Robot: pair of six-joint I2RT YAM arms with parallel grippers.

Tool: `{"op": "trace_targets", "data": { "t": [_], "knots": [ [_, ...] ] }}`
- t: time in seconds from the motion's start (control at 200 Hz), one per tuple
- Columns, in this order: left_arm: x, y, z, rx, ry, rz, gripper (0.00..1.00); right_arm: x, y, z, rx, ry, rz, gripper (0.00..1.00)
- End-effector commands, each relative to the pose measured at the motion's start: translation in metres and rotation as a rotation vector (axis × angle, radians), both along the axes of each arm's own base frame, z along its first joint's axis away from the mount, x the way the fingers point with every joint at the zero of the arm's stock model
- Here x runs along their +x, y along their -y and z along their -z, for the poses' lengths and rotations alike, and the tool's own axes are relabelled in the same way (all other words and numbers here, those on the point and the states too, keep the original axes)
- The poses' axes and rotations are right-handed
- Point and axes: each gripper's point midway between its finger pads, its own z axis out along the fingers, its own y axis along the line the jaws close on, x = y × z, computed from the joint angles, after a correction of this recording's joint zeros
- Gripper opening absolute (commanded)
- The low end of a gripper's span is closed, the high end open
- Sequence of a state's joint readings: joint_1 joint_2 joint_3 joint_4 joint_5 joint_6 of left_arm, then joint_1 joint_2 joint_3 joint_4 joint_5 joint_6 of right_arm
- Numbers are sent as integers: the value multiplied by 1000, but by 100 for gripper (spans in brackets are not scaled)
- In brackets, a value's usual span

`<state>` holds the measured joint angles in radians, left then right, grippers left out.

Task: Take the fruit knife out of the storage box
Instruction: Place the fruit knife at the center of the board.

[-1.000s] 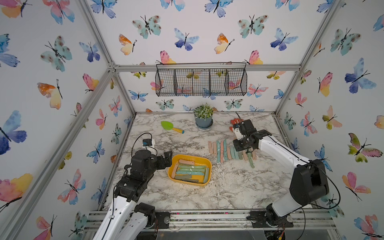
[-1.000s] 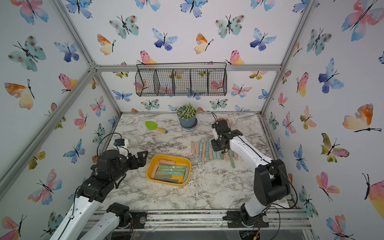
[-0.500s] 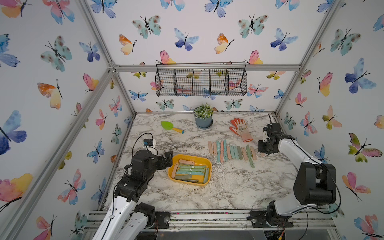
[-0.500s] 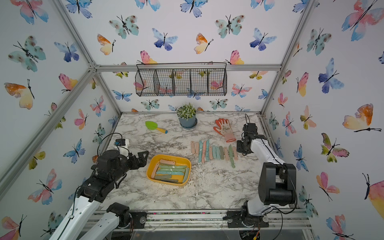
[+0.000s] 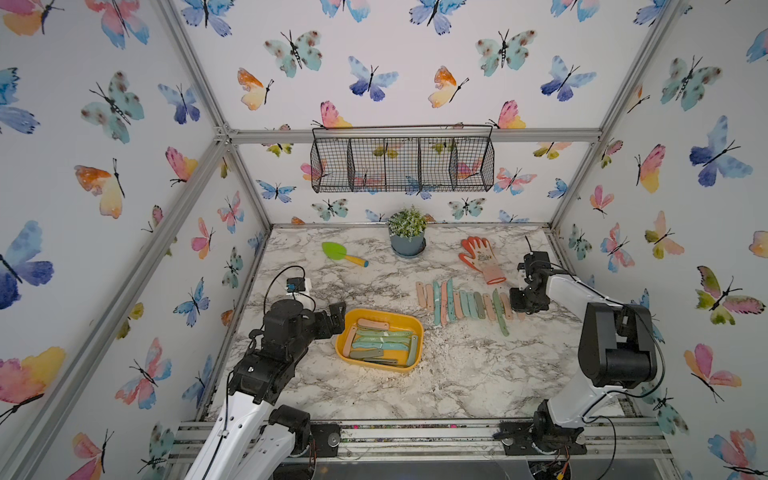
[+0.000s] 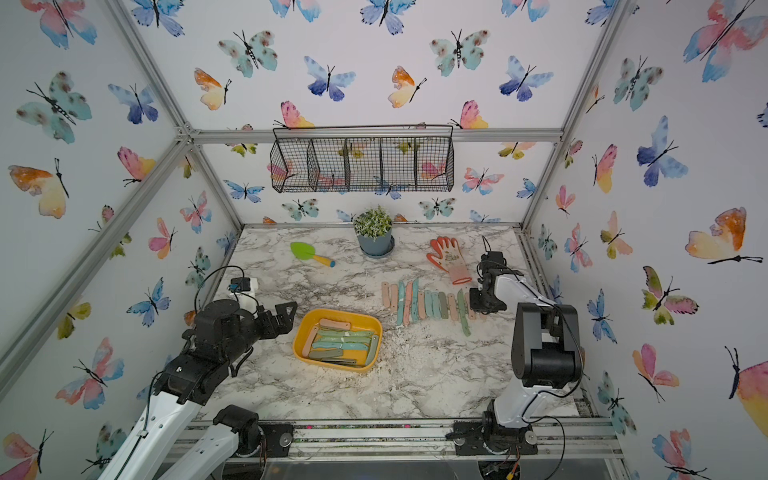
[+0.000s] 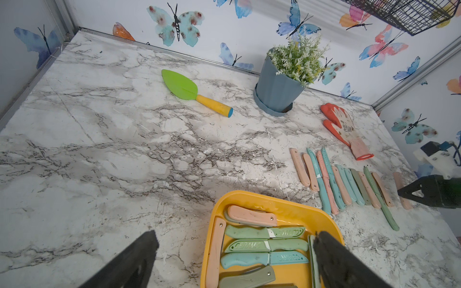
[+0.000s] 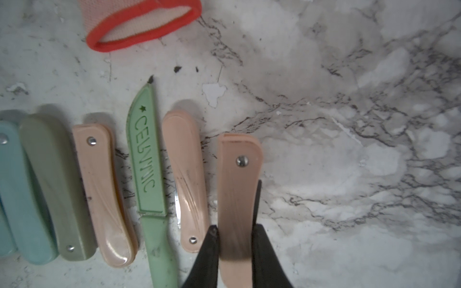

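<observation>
The left gripper (image 5: 336, 319) hovers just beside the left end of the storage box (image 5: 395, 318). Its fingers are spread apart, with nothing between them. The yellow storage box sits on the marble table (image 5: 436, 386), left of the middle. It holds a pile of knives (image 5: 380, 345) in pink, green, blue and grey-green. Some are folded shut, and some have straight sheaths marked CERAMIC.

Toward the back wall lies a green trowel (image 5: 343, 253) with a yellow handle. To its right stands a potted plant (image 5: 407, 241) in a blue-grey pot. A black wire basket (image 5: 401, 164) hangs on the wall above them.

Right of the box and apart from it, a row of knives (image 5: 465, 303) lies side by side on the table. An orange and pink glove (image 5: 482, 259) lies behind the right end of the row.

At that right end, the right gripper (image 8: 235, 228) is clamped on a folded pink knife (image 8: 238, 189), its fingers pressing the two long sides near one end. This knife is out of the box and runs parallel to the last pink one in the row, just beside it. Its gripped end is blurred, so it cannot be told whether it rests on the table.
</observation>
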<state>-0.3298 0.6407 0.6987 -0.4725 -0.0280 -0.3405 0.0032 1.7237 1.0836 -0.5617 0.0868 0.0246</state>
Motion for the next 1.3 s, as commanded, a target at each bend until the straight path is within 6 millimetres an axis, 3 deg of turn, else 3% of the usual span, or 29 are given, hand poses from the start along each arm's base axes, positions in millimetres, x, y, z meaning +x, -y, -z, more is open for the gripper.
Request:
{"op": "trace_targets", "data": {
  "t": [0.0,0.736,1.292],
  "knots": [
    [0,-1,0,11,5,-6,98,4,4,5,-12,-7,-2,21],
    [2,-2,2,17,-3,-15,98,12,3,20,-6,-33,-6,22],
    [2,-3,2,18,-5,-18,98,12,3,17,-8,-23,0,29]
  ]
}}
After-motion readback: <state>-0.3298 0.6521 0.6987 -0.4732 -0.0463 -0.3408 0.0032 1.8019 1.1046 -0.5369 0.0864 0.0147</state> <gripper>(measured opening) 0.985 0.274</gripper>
